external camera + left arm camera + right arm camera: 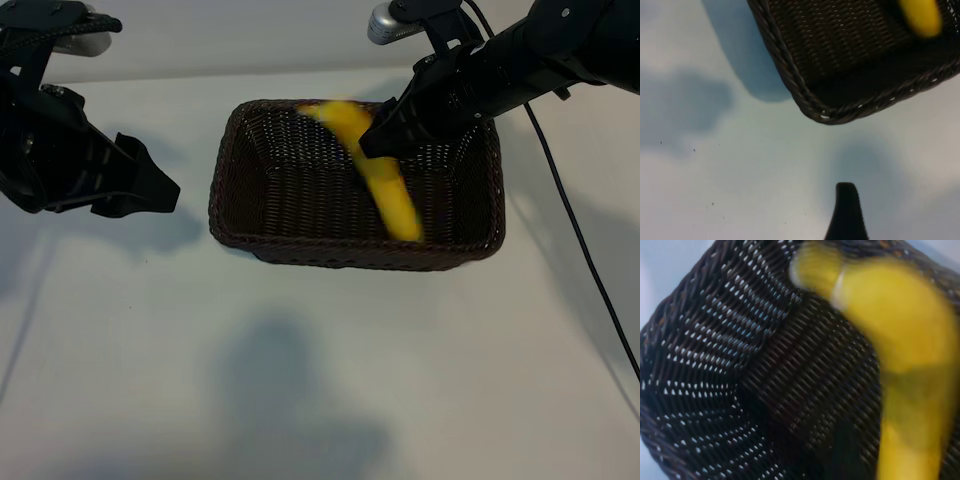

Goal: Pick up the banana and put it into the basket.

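- Inside the basket (300, 245), just below and in front of the right gripper (378, 140): the banana (385, 190), blurred in all three views. It lies diagonally across the well, one end up near the far rim, the other down toward the near wall. It is mid-drop, not resting on the floor.
- Right gripper: hangs over the far right part of the basket, tips against the banana's middle in the exterior view. Fingers hard to make out by the dark arm body, one faint in its own wrist view; open, not clamped. My reading is that release is under way.
- Left gripper (150, 190): parked well to the basket's left, above bare table (300, 380), jaws apart, nothing between them.
- Handling, as judgement: light, fairly stiff, with a smooth skin that could slide between hard pads and flesh that bruises if squeezed. The curved shape may roll or rock on the weave. Best hold is across the thick middle, pads on the flat flanks, not at the stem.
- Exterior view only: both arms, the whole basket outline, the banana's full length.
- Right wrist view only: close weave of the wall and the banana's pale-ringed tip.
- Left wrist view only: the basket's near corner from outside, a yellow end within it, one of the left gripper's own fingertips (846, 212) over the table.
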### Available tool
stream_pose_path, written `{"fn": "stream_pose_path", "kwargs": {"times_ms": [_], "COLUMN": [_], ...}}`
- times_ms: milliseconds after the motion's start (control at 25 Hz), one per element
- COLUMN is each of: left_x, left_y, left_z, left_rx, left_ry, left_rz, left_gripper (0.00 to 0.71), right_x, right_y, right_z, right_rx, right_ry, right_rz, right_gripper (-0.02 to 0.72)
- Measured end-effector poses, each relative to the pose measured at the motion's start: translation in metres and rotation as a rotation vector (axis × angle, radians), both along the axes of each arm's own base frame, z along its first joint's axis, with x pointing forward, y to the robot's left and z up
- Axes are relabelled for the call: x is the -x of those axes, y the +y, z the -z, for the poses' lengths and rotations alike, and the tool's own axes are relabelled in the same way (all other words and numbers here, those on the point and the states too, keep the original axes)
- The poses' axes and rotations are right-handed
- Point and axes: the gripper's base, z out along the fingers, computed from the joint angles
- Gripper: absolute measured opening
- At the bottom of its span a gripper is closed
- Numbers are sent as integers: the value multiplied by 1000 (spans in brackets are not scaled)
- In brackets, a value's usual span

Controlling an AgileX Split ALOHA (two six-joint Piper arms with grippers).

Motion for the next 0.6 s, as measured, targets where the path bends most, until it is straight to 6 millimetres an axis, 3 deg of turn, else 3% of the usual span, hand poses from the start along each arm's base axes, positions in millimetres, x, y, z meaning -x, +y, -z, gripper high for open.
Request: {"fn": "stream_pose_path", "kwargs": {"times_ms": [160, 360, 600], "left_x": [0, 0, 0], "left_y": [0, 0, 0], "left_z": [0, 0, 0], "left_rx": [-1, -1, -1], "left_ry": [0, -2, -2], "left_rz": [0, -1, 0], "left_gripper": [569, 567, 567], "right_x": [3, 9, 14], "right_y": [0, -6, -29], "right_z": [-2, -23, -44], "right_rx": [-2, 17, 83], "right_ry": [20, -10, -6], "right_rz": [-9, 11, 83], "right_gripper": [590, 592, 592]}}
